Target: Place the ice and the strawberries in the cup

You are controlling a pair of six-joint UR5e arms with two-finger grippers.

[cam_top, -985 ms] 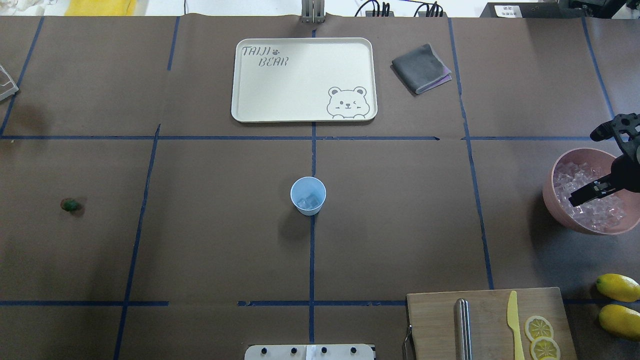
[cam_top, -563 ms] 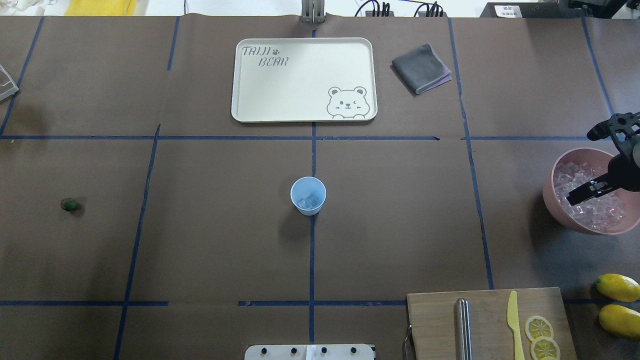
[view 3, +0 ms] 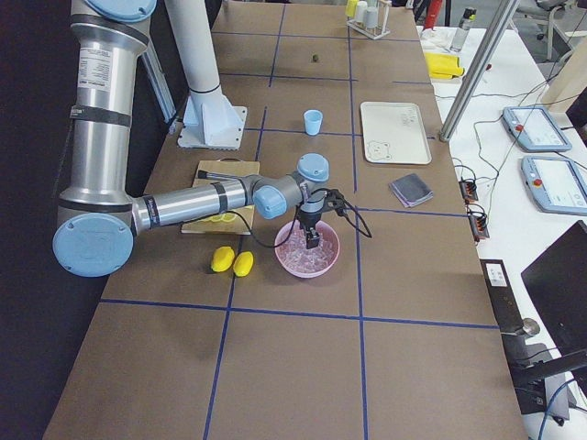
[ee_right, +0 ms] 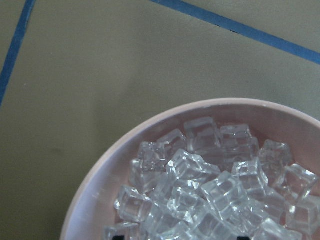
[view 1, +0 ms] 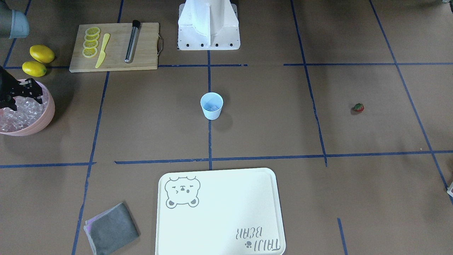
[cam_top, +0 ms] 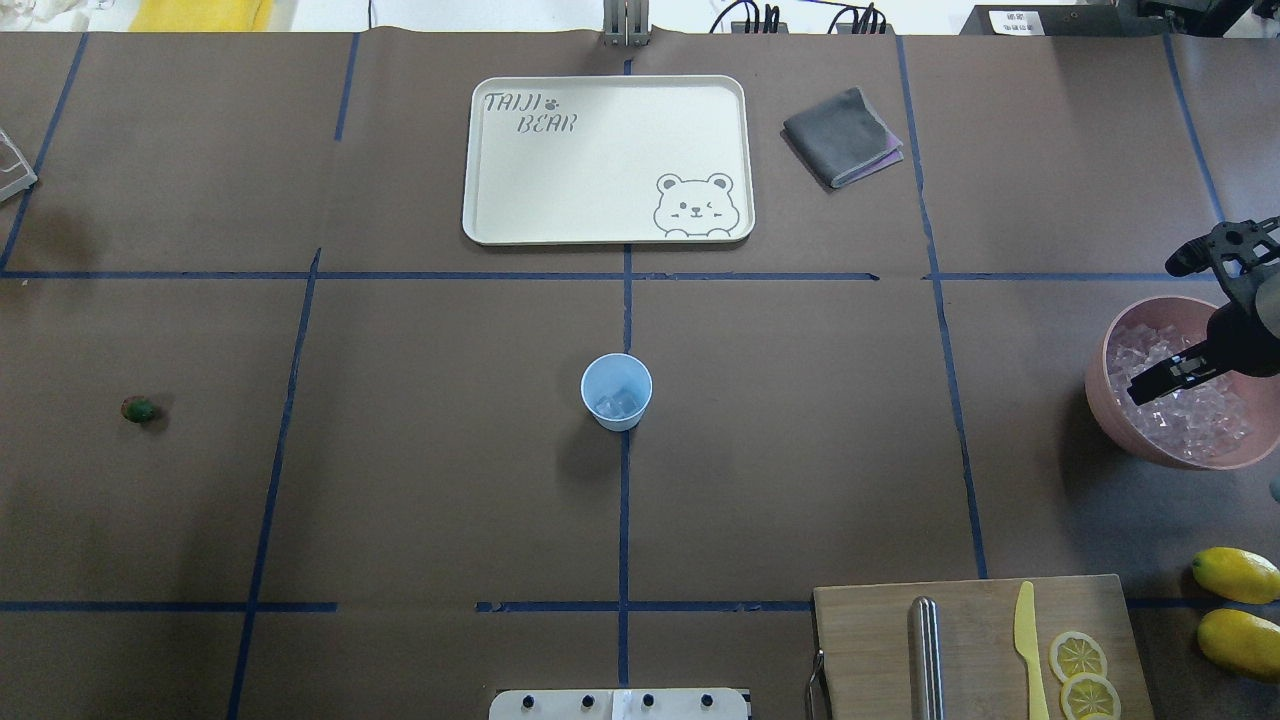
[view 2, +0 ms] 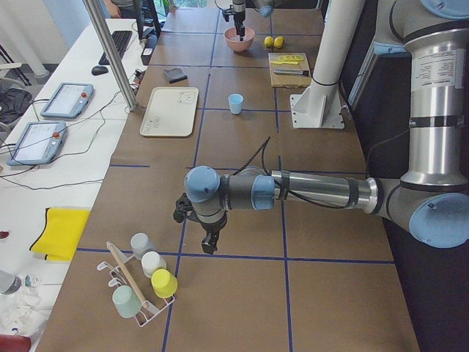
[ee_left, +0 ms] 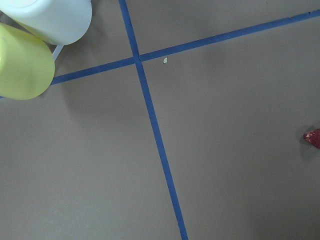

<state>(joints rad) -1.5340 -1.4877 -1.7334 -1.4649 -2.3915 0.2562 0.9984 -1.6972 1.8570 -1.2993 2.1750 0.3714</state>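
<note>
The pale-blue cup stands upright at the table's middle with a few ice cubes in its bottom; it also shows in the front view. The ice fills a pink bowl at the right edge. My right gripper hangs just above the ice, open and empty, with only its fingertips at the bottom edge of the right wrist view. The strawberry lies alone at the far left, also seen in the front view. My left gripper shows only in the exterior left view, so I cannot tell its state.
A cream bear tray and a folded grey cloth lie at the far side. A cutting board holds a metal rod, a yellow knife and lemon slices. Two lemons lie beside it. A cup rack stands near my left gripper.
My right gripper has shifted slightly left and toward the far side over the ice bowl. The cup and the strawberry have not moved.
</note>
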